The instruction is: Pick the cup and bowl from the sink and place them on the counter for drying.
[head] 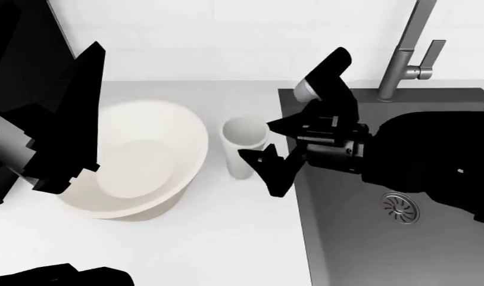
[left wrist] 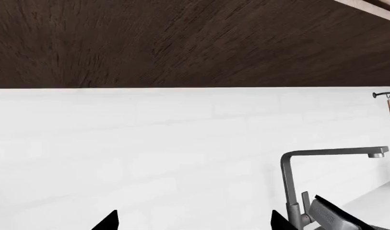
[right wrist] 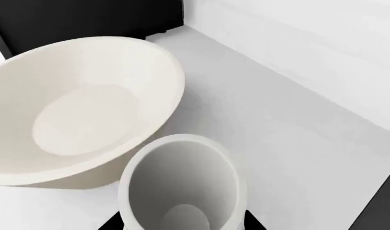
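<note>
The cup [head: 243, 146] is seen standing upright on the white worktop [head: 225, 238], just left of the sink's [head: 361, 238] edge, with the bowl [head: 139, 161] just beside it on the left, upright on its base with its opening facing up. Both are out of the basin, which is judged to be why they are set close together near the rim: only a short carry from the sink was needed.

The right tool [head: 277, 150] is held at the cup's right side, its fingers spread, one on the far side and one on the near side of the cup. In the right wrist view the cup [right wrist: 182, 187] fills the space between the dark fingertips, and a gap appears to be left on each side, so the cup is judged to be released, or about to be, rather than pinched. Whether the pads touch the wall cannot be told for certain.

The left tool [left wrist: 193, 221] is raised and pointed at the white tiled wall, with the faucet [left wrist: 329, 165] to its right; its fingertips are wide apart and nothing is held. It is probably parked clear of the bowl.

The task appears almost complete.
</note>
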